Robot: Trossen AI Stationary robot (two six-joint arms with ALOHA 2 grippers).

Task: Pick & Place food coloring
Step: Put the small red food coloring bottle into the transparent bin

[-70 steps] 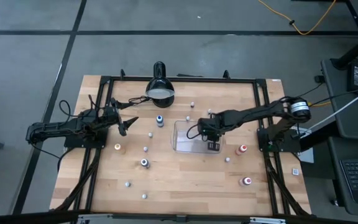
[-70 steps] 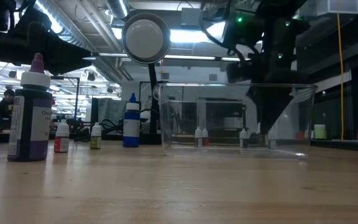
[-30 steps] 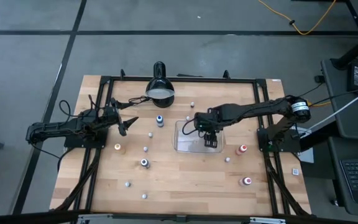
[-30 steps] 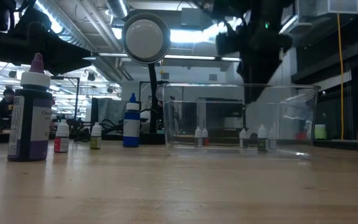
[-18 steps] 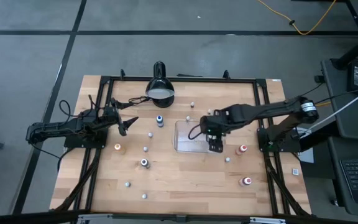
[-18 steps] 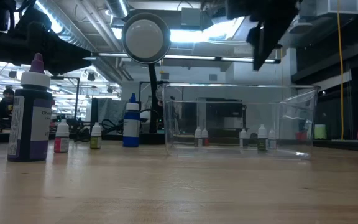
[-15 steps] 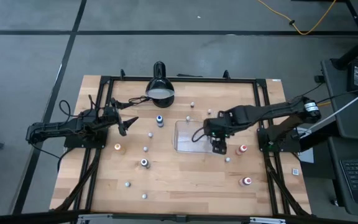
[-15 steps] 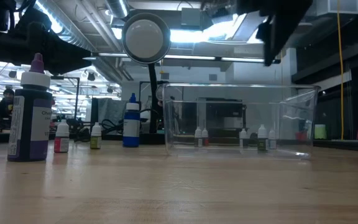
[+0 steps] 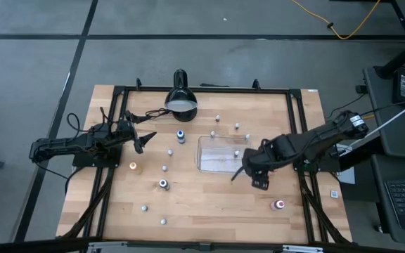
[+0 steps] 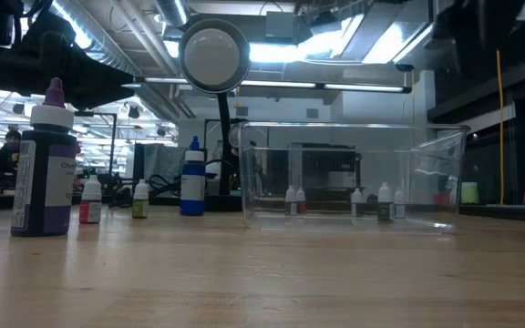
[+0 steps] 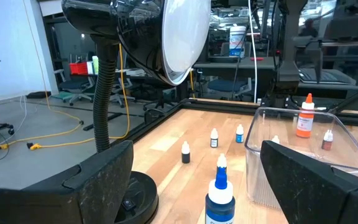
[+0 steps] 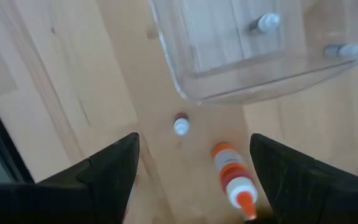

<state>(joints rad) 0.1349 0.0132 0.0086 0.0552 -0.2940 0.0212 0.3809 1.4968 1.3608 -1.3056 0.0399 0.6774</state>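
Note:
Several small food coloring bottles stand scattered on the wooden table: a blue one (image 9: 181,135), an orange one (image 9: 133,166), a dark one (image 9: 163,184) and a red-topped one (image 9: 280,205). The clear tray (image 9: 220,163) holds one small bottle (image 10: 384,201) standing on its floor. My right gripper (image 9: 259,184) hangs open, pointing down, off the tray's near right corner. Below it stand an orange-topped bottle (image 12: 232,176) and a tiny white-capped one (image 12: 180,126). My left gripper (image 9: 146,143) waits open at the table's left, level.
A black dome lamp (image 9: 181,100) stands at the far edge, left of the tray. A purple-topped bottle (image 10: 48,164) stands close to the low camera. Black frame rails (image 9: 297,112) run along the table's sides. Bare wood lies near the front edge.
My right gripper has risen from above the tray and swung toward the table's right and near edges, rolling its wrist as it went. It now hangs beyond the tray's near right corner. The bottle in the tray has been set down and released, and stands upright.

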